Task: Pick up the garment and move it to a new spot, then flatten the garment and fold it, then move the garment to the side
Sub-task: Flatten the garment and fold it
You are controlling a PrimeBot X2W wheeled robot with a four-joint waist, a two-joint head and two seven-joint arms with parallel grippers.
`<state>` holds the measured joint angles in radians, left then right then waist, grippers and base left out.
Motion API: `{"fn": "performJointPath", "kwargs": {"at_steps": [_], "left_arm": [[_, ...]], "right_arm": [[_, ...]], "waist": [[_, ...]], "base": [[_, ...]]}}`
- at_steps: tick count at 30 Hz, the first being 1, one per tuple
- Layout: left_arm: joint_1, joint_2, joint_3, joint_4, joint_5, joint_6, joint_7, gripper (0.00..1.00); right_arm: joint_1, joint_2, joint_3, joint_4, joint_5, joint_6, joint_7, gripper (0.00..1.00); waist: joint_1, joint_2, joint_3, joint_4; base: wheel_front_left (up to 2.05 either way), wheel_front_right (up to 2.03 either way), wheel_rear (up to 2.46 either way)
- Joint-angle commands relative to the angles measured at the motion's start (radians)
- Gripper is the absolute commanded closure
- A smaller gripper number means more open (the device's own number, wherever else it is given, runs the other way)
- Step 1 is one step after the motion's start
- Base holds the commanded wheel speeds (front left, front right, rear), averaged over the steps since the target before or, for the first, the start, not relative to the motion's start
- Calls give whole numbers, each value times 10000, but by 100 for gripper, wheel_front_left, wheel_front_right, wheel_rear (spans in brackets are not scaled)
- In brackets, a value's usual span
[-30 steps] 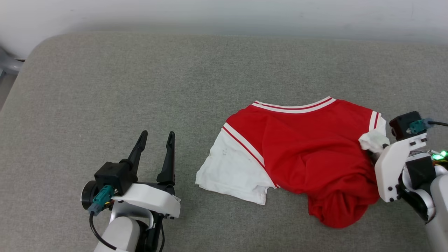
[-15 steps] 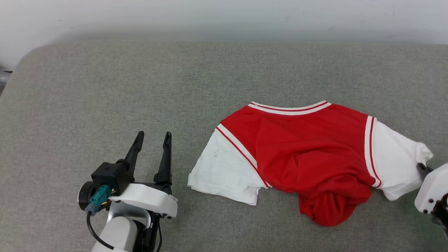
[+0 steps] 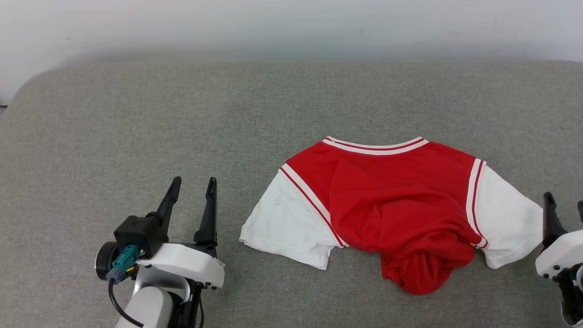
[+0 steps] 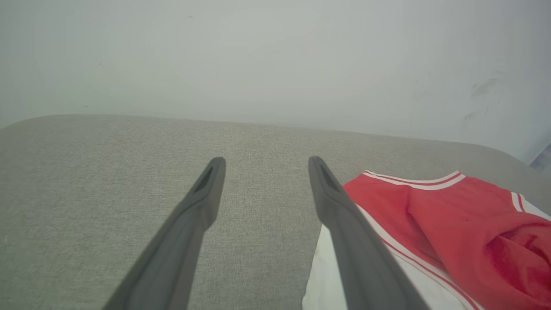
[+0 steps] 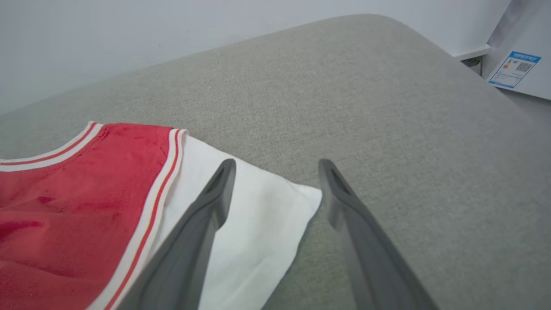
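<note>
Head view: we see a red soft jersey T-shirt with white sleeves (image 3: 391, 196) lying on a grey woven-fabric cushion (image 3: 182, 114), right of the middle and toward the near side.
Shirt collar: we find its edge, trimmed in white and red stripes, turned toward the pale wall (image 3: 291, 27).
Shirt sleeves: both white sleeves are spread flat, one to each side, and the same striped trim joins each to the red body.
Shirt hem: we see the lower red cloth gathered into a rumpled lump at the near edge, not laid flat.
Left gripper (image 3: 193, 181): its jaws stand apart and empty, near the shirt's left sleeve and not touching it. In our left wrist view the shirt (image 4: 430, 202) lies just past the right-hand finger.
Right gripper (image 3: 565, 200): its jaws are released and hold nothing, just beside the right sleeve. In our right wrist view one finger (image 5: 202, 215) crosses the white sleeve, whose corner shows between the two fingers. We cannot tell whether it touches the cloth.
</note>
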<state>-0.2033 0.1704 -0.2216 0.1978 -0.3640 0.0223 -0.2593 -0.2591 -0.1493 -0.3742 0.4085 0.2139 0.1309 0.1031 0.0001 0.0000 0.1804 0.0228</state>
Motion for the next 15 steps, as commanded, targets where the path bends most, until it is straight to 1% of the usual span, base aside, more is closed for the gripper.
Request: {"fn": "performJointPath", "kwargs": {"at_steps": [1, 4, 8, 12, 15], "left_arm": [[131, 47, 18, 23, -58, 39, 7, 0], [220, 104, 39, 48, -76, 115, 45, 0], [415, 173, 66, 60, -108, 187, 98, 0], [643, 261, 64, 47, -135, 256, 204, 0], [800, 338, 44, 61, -127, 311, 303, 0]], "right_arm": [[161, 88, 50, -232, -231, -3, -630, 0], [354, 212, 244, -677, -547, -3, -1506, 0], [842, 435, 807, -1435, -863, -3, -2113, 0], [1513, 697, 1411, -2367, -999, -5, -2265, 0], [2104, 827, 1723, -3016, -1004, -5, -2121, 0]], "waist": [[-1, 0, -184, -27], [-1, 0, -446, -41], [-1, 0, -839, -58], [-1, 0, -1168, -75], [-1, 0, -1411, -86]], "base": [[0, 0, 0], [0, 0, 0], [0, 0, 0], [0, 0, 0], [0, 0, 0]]}}
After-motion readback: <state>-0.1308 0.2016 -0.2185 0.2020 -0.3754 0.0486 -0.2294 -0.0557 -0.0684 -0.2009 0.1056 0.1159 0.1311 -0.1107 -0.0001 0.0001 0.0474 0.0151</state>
